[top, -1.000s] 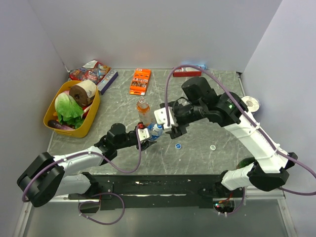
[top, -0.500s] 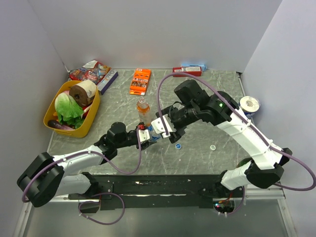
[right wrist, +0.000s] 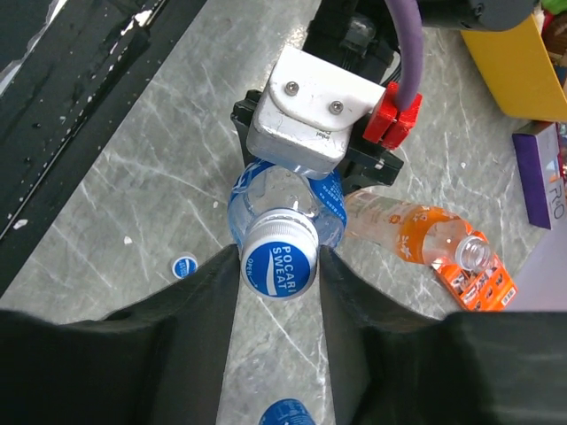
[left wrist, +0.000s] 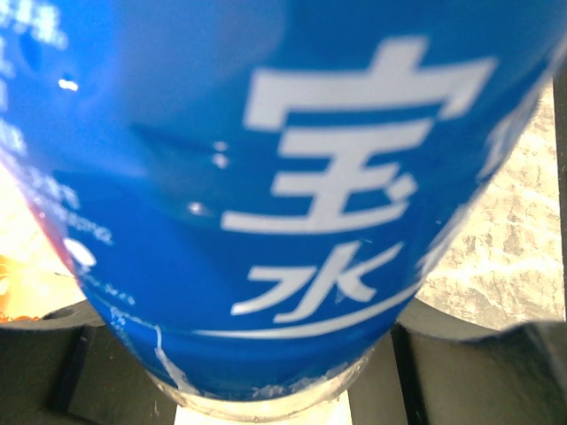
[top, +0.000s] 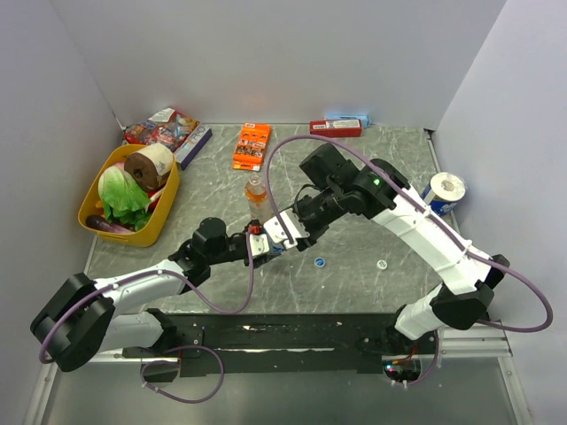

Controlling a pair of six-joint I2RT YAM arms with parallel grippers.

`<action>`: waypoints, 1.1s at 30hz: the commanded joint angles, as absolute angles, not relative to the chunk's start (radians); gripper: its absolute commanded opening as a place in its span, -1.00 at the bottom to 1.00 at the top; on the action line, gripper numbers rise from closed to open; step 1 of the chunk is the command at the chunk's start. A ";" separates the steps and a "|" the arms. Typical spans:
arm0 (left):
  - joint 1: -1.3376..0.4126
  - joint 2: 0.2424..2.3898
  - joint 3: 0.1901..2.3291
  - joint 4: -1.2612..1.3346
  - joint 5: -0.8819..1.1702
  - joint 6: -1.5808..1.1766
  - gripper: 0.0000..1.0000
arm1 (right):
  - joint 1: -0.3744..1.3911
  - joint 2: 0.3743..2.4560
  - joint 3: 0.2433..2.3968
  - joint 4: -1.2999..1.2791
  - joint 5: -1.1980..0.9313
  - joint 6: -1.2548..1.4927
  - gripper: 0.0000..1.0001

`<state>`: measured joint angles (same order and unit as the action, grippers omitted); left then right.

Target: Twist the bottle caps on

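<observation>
Lowered slightly within 1 s, right gripper (top: 282, 232) now straddles the cap (right wrist: 279, 264), grip unconfirmable; left gripper (top: 259, 241) clenches the bottle (left wrist: 266, 177), so tightening looks next.

Left arm (top: 133, 285): white shells, black joints and wrist.
Right arm (top: 434, 232): same white and black; a green light (top: 376, 181) glowed.
Cables (right wrist: 400, 40): purple, one ran along each arm.
Left wrist block (right wrist: 301, 111): white, two screws, red plug (right wrist: 396, 119).
Right fingers (right wrist: 190, 305): black, matte.
Base rail (top: 292, 332): black, lay along the near edge.
</observation>
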<state>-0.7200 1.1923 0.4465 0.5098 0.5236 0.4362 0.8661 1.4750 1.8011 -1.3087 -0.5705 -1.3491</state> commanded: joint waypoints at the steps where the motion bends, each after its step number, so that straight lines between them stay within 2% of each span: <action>1: -0.716 1.183 0.494 0.540 0.554 0.469 -0.98 | 0.871 1.482 1.859 -1.331 -0.595 -1.368 -0.17; 6: -0.716 1.200 0.517 0.554 0.494 0.443 -0.98 | 0.873 1.508 1.868 -1.298 -0.575 -1.257 -0.42; 11: -0.742 1.210 0.549 0.650 0.191 0.341 -0.98 | 0.856 1.586 1.865 -1.218 -0.500 -0.964 -0.53; 13: -0.741 1.213 0.584 0.653 0.100 0.304 -0.98 | 0.851 1.620 1.879 -1.174 -0.407 -0.853 -0.58; 16: -0.747 1.210 0.610 0.672 0.057 0.252 -0.98 | 0.830 1.730 2.014 -1.245 -0.393 -0.645 -0.60; 20: -0.807 1.236 0.624 0.690 -0.076 0.325 -0.98 | 0.766 1.891 2.209 -1.344 -0.501 -0.349 -0.61; 23: -0.839 1.278 0.641 0.677 -0.130 0.395 -0.98 | 0.761 1.870 2.149 -1.315 -0.528 -0.318 -0.62; 33: -0.844 1.353 0.603 0.736 -0.256 0.519 -0.98 | 0.729 1.927 2.177 -1.335 -0.614 -0.265 -0.61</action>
